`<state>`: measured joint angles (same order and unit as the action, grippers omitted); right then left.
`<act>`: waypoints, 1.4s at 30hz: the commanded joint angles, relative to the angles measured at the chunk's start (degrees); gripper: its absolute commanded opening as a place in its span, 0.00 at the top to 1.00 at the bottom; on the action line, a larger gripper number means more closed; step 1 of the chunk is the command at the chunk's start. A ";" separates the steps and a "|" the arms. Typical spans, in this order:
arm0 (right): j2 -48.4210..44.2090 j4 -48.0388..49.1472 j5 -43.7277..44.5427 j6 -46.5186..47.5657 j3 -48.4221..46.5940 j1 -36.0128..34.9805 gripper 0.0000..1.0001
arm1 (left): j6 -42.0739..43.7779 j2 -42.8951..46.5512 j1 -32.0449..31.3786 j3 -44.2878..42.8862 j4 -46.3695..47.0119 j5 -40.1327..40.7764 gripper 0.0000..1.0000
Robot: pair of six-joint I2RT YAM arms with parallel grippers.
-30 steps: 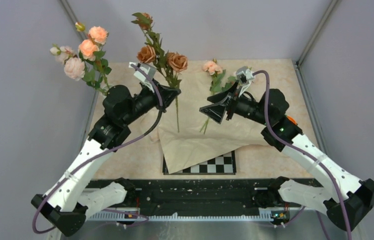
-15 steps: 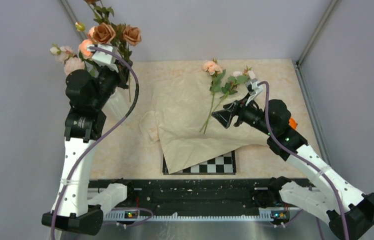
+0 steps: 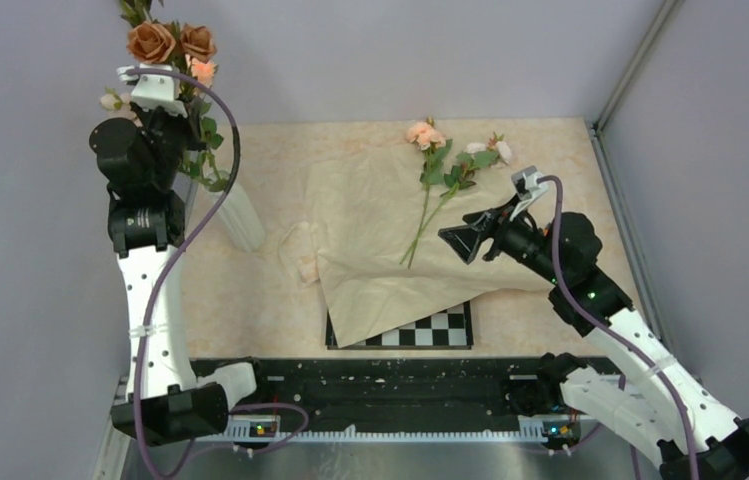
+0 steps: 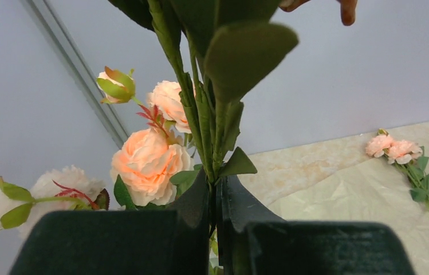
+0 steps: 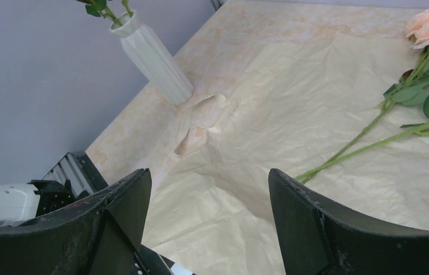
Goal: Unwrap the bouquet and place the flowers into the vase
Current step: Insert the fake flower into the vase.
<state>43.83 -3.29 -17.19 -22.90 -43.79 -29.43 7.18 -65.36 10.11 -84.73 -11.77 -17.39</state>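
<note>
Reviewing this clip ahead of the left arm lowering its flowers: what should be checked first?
1. Left gripper shut on the rose stem: ok.
2. Stem's lower end over the vase mouth: cannot tell, hidden in all views.
3. Vase standing, flowers in it: ok.
4. Right gripper open and empty: ok.
5. Two stems lying uncovered on the paper: ok.

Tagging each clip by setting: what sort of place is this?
Likely a robot lab test cell: plain grey walls with metal corner posts, a checkerboard sheet under the paper, a black mounting rail at the table edge.
</note>
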 commanded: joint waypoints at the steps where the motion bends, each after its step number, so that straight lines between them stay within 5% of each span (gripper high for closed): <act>1: -1.85 1.09 -0.74 0.83 0.28 0.60 0.24 | -1.77 0.71 3.37 3.60 9.36 -4.30 1.00; 12: -2.78 1.26 -1.29 0.86 0.52 0.60 0.24 | -6.70 0.66 5.22 11.82 19.01 -8.36 1.00; 28: -2.87 1.72 -1.71 0.31 1.82 0.60 0.24 | -3.56 2.09 5.52 22.34 18.36 -5.71 1.00; 42: -4.27 2.11 -1.27 -0.38 3.51 0.58 0.24 | -3.37 1.76 5.52 28.80 16.52 -2.46 0.85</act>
<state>40.91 -2.96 -18.24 -23.11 -40.53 -29.43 3.20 -64.77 15.29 -57.34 4.12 -21.30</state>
